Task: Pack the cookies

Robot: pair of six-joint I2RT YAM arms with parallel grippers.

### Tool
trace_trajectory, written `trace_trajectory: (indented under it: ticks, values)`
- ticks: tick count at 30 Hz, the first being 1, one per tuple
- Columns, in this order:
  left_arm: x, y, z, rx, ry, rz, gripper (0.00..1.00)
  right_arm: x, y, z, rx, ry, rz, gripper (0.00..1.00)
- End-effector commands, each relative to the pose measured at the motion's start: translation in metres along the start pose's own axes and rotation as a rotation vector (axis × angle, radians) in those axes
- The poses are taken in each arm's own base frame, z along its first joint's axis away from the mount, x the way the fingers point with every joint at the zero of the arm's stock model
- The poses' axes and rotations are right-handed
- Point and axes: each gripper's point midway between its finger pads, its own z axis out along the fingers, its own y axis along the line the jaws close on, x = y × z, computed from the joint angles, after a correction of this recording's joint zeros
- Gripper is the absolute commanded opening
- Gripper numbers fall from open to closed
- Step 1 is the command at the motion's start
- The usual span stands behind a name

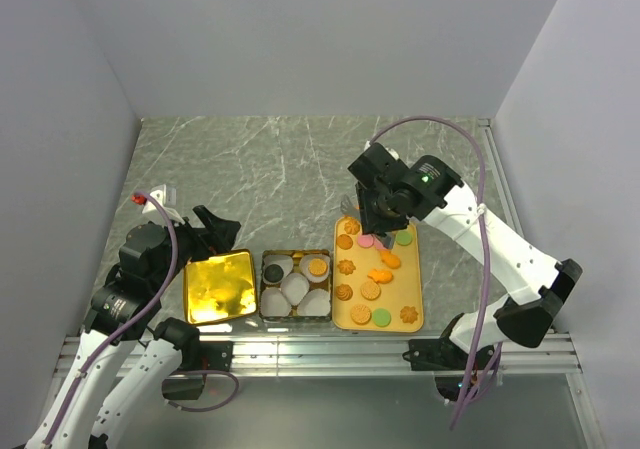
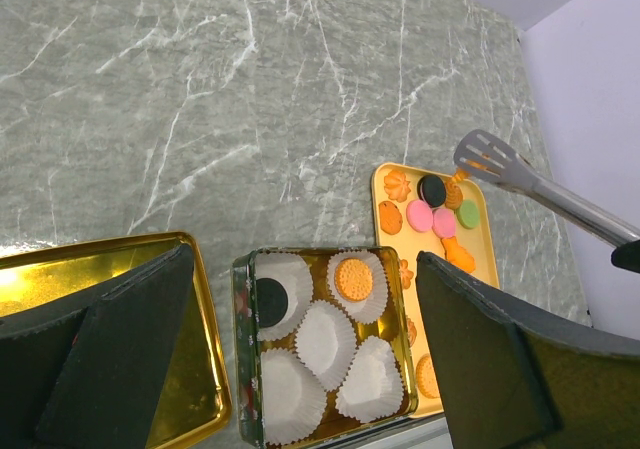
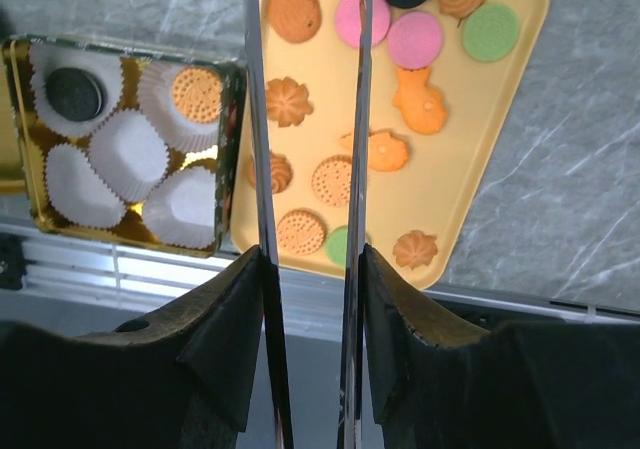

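Right wrist: cookies (image 3: 331, 180) beyond fingers (image 3: 225, 339) gripping tongs (image 3: 258, 149).

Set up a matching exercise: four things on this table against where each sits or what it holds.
1. gold lid
2. tin
3. yellow tray
4. tongs

A. gripped by the right tool
B. holds white paper cups
C. lies left of the tin
D. carries loose cookies

Pairs: 1-C, 2-B, 3-D, 4-A
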Motion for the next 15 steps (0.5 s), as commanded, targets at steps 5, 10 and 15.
trace_trajectory:
  ticks: [5, 10, 15]
  values:
    - [-0.007, -0.004, 0.000, 0.013, -0.029, 0.000, 0.99, 0.010, 0.020, -0.040, -0.198, 0.000, -0.025, 0.40]
    - [-0.007, -0.004, 0.000, 0.013, -0.029, 0.000, 0.99, 0.021, 0.041, -0.049, -0.302, 0.006, -0.061, 0.39]
    - [-0.008, -0.004, -0.001, 0.014, -0.034, -0.001, 0.99, 0.045, 0.063, -0.048, -0.360, 0.035, -0.138, 0.39]
